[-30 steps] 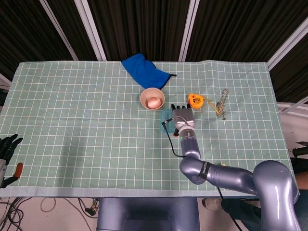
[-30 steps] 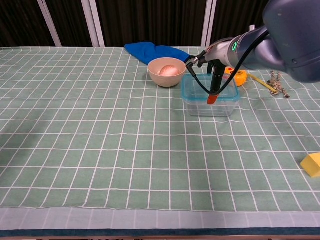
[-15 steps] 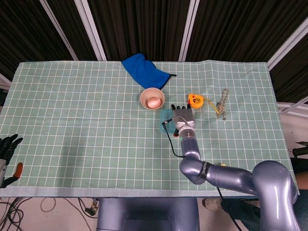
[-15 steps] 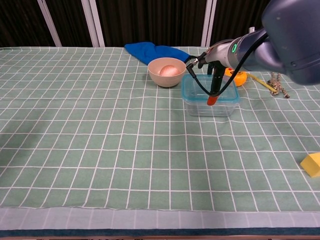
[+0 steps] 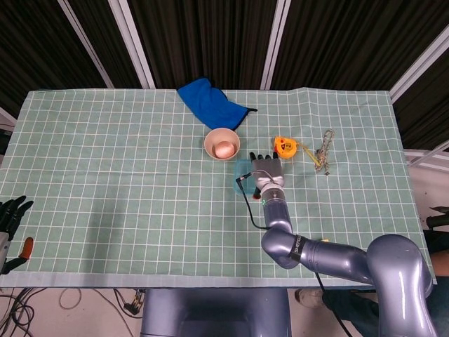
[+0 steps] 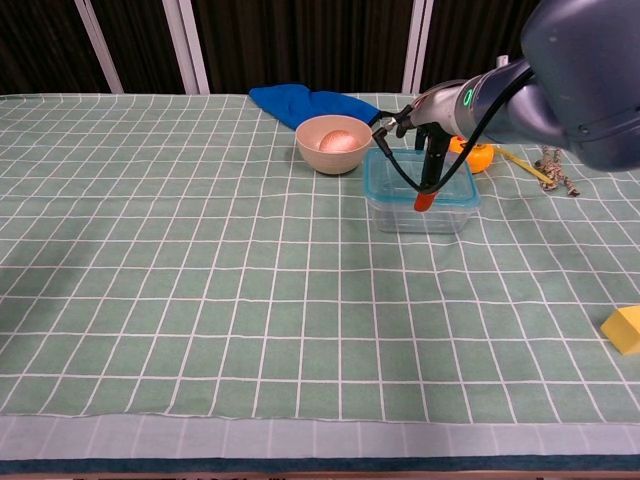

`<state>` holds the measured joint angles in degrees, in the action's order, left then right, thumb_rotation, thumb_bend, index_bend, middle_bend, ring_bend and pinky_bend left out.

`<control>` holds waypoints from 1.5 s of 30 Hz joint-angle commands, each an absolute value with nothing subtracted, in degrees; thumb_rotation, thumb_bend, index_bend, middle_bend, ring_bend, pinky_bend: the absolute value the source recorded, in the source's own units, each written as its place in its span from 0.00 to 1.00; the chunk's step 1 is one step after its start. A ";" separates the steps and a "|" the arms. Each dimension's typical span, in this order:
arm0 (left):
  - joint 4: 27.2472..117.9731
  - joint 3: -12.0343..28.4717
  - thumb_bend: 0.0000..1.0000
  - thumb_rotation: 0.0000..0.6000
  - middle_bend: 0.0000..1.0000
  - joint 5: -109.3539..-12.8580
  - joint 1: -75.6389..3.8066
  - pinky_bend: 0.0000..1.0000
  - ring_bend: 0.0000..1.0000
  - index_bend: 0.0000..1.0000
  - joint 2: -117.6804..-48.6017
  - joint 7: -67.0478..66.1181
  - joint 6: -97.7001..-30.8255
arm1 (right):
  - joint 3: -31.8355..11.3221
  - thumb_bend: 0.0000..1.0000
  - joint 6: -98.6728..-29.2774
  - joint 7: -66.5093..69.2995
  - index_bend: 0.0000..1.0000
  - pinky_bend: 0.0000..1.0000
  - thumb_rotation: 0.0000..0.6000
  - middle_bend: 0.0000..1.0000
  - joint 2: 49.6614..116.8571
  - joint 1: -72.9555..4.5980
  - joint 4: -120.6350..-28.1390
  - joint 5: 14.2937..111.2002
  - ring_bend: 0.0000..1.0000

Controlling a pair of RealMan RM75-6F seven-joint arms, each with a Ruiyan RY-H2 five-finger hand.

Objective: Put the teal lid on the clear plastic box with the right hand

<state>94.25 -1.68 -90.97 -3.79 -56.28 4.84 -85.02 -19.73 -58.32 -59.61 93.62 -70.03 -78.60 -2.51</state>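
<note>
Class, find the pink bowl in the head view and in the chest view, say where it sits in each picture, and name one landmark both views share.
Head view: the pink bowl sits just above centre, directly below the blue cloth.
Chest view: the pink bowl is in the upper middle, just left of the clear plastic box.
Shared landmark: the blue cloth, lying just beyond the bowl in both.

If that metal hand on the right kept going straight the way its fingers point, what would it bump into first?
Hard to be sure. The right hand points toward the table's far edge; but it is tilted down at the clear plastic box, which looks like the first thing it would bump into.
</note>
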 commanded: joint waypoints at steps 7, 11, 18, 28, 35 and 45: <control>94.28 -1.67 0.53 1.00 0.00 -90.89 -3.79 0.00 0.00 0.06 -56.26 4.80 -84.98 | -19.66 0.21 -58.00 -59.45 0.00 0.00 1.00 0.53 93.84 -70.02 -78.39 -2.37 0.16; 94.25 -1.68 0.53 1.00 0.00 -90.89 -3.80 0.00 0.00 0.06 -56.26 4.79 -84.94 | -19.57 0.21 -57.98 -59.45 0.00 0.00 1.00 0.53 93.94 -70.06 -78.32 -2.28 0.16; 94.25 -1.67 0.53 1.00 0.00 -90.87 -3.80 0.00 0.00 0.06 -56.27 4.74 -84.94 | -19.50 0.21 -58.08 -59.43 0.00 0.00 1.00 0.53 93.85 -70.02 -78.61 -2.18 0.16; 94.32 -1.65 0.53 1.00 0.00 -90.77 -3.78 0.00 0.00 0.06 -56.26 4.76 -84.90 | -19.39 0.21 -58.21 -59.36 0.00 0.00 1.00 0.53 94.15 -70.12 -78.27 -1.98 0.16; 94.33 -1.64 0.53 1.00 0.00 -90.70 -3.78 0.00 0.00 0.06 -56.25 4.79 -84.85 | -19.45 0.21 -57.88 -59.41 0.00 0.00 1.00 0.53 94.52 -70.19 -77.51 -2.11 0.16; 94.44 -1.66 0.53 1.00 0.00 -90.50 -3.80 0.00 0.00 0.06 -56.22 4.79 -84.64 | -19.65 0.21 -57.54 -59.59 0.00 0.00 1.00 0.53 94.18 -70.17 -77.36 -2.43 0.16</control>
<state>94.43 -1.66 -90.51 -3.79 -56.22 4.79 -84.64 -19.63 -57.56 -59.60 94.20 -70.18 -77.35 -2.41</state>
